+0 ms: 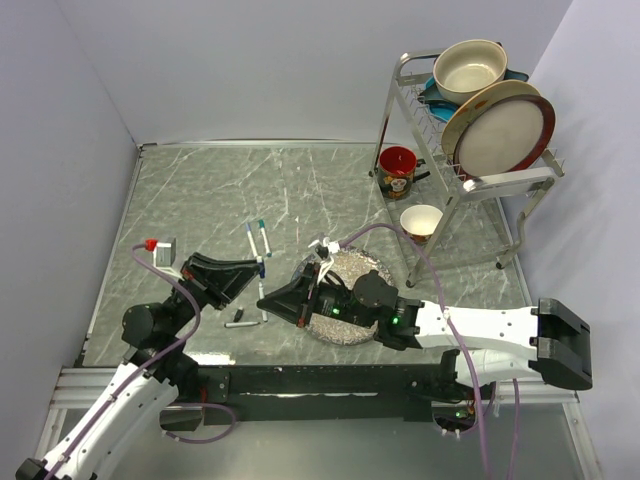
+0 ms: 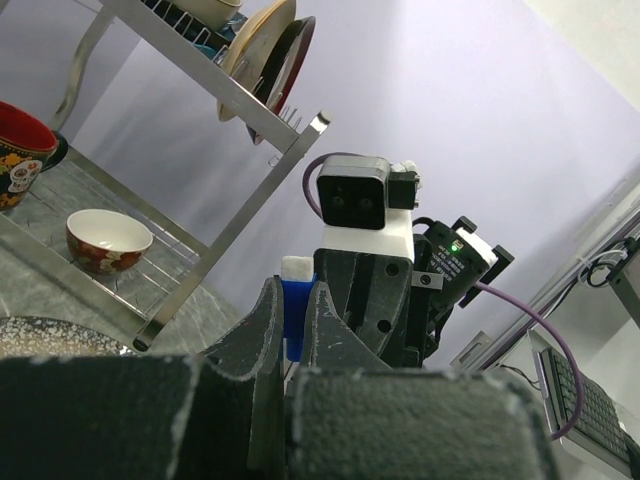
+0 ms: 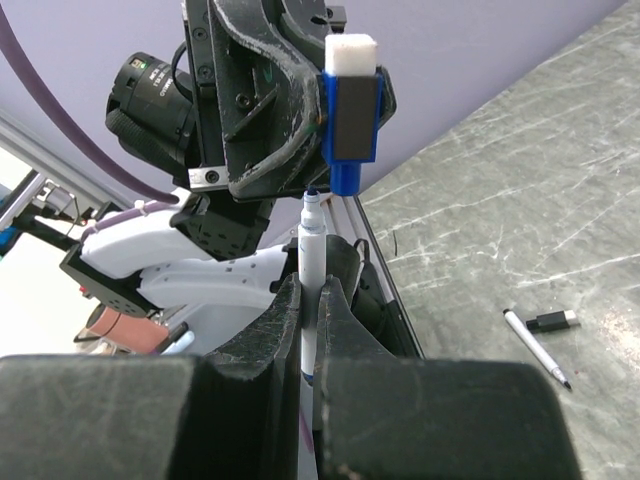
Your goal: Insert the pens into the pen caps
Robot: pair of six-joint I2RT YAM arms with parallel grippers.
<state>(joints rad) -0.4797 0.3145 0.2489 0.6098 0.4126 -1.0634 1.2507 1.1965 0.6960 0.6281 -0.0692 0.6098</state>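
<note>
My left gripper (image 1: 258, 270) is shut on a blue pen cap (image 2: 297, 310) that has a white end; the cap also shows in the right wrist view (image 3: 352, 120), open end down. My right gripper (image 1: 266, 300) is shut on a white pen (image 3: 311, 260) held upright. Its blue tip sits just below the cap's opening, almost touching it. An uncapped black-tipped pen (image 3: 535, 347) and a black cap (image 3: 553, 321) lie on the table beside the grippers. Two more white pens (image 1: 257, 238) lie side by side behind them, one with a teal end.
A speckled plate (image 1: 368, 266) lies under the right arm. A dish rack (image 1: 470, 190) with plates and a pot stands at the back right. A red mug (image 1: 397, 170) and a small bowl (image 1: 421, 220) sit under it. A small grey block (image 1: 163, 250) sits at the left.
</note>
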